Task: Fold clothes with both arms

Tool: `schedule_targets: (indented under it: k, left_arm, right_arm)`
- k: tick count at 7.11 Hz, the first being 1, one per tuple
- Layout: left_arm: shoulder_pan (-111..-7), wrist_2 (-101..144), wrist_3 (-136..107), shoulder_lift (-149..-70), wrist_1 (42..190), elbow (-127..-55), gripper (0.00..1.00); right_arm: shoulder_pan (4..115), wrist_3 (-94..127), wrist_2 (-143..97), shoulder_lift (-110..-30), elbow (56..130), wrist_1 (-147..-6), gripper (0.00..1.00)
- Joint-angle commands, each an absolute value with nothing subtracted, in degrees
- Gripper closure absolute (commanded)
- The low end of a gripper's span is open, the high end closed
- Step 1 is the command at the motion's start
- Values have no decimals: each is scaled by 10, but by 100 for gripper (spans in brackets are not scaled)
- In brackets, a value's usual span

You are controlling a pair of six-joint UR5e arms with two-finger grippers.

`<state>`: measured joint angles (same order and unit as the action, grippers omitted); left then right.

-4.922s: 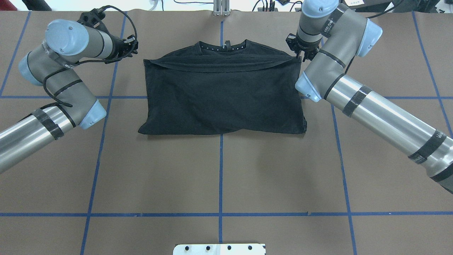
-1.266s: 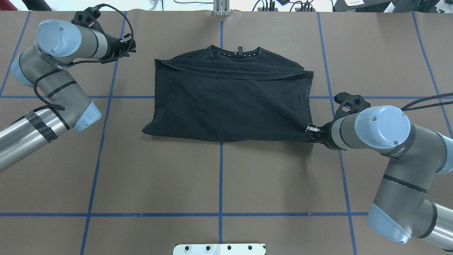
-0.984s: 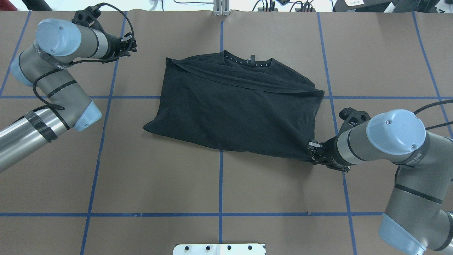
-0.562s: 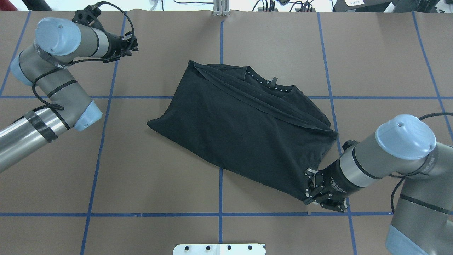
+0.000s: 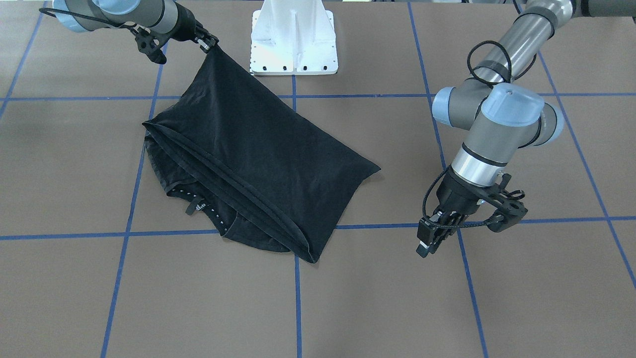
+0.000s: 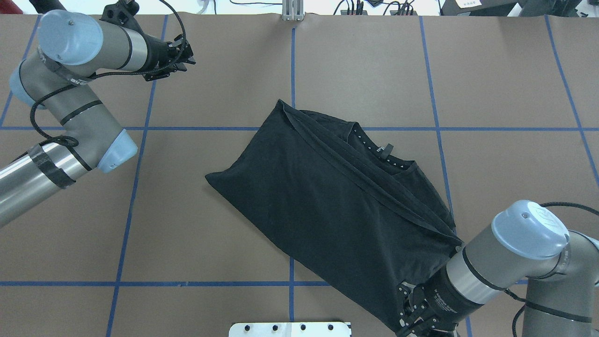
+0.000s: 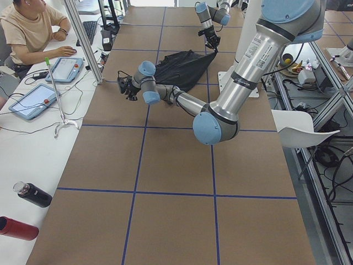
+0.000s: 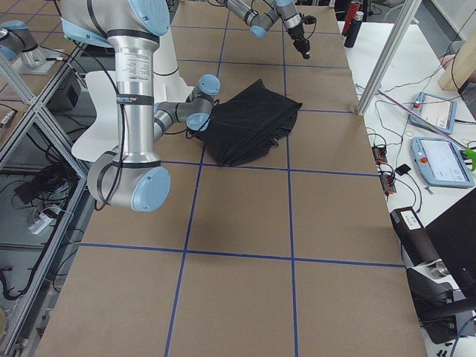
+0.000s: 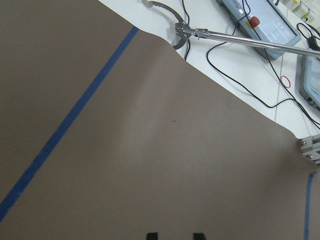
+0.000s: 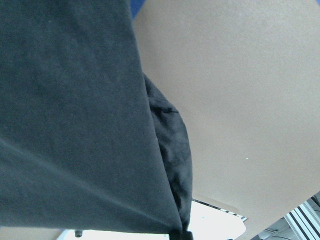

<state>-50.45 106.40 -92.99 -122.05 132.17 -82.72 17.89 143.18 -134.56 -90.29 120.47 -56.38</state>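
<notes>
The right gripper [image 6: 403, 311] pinches a corner of the black T-shirt [image 6: 327, 206] at the lower right of the overhead view, and the shirt slants up from there to the middle of the worktop [image 6: 187, 243]. The left gripper [image 6: 188, 53], spread and empty, hangs well apart at the upper left.

A brown paper-covered table [image 6: 187, 243] crossed by blue tape lines [image 6: 210, 128] carries a folded black cotton T-shirt [image 6: 327, 206], diagonal from centre to lower right, and a white bolted base [image 6: 290, 329] at bottom centre.
</notes>
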Motion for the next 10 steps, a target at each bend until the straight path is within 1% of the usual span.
schedule_targets:
  k: [1,2,3,4,5,6,7,8,9,10]
  left_arm:
    - [-504,1123,-947,-1194,1244,-929,56]
    - [-485,1128,-987,-1183,1185,-988,53]
    - [-456,1122,-1012,-1171,1173,-1017,50]
    - [-428,1118,-1039,-1148,1172,-1039,50]
    - [-394,1103,-1061,-1114,1172,-1072,49]
    - [-338,1044,-1083,-1101,1168,-1078,49]
    - [-307,1015,-1086,-1099,1159,-1068,49]
    - [-302,1013,-1086,-1101,1159,-1057,49]
    - [-298,1013,-1085,-1112,1163,-1018,49]
    - [-298,1013,-1083,-1121,1163,-1002,49]
  right_arm:
    - [193,1434,-1351,-905,1209,-550,0]
    - [238,1434,-1368,-902,1215,-550,0]
    - [288,1434,-1392,-888,1212,-550,0]
    - [334,1426,-1395,-864,1199,-553,0]
    - [384,1420,-1395,-820,1163,-554,0]
    - [415,1405,-1391,-779,1121,-556,0]
    - [436,1371,-1391,-762,1104,-558,0]
    - [443,1351,-1390,-762,1099,-558,0]
    - [443,1350,-1388,-761,1093,-558,0]
    - [444,1350,-1387,-761,1089,-558,0]
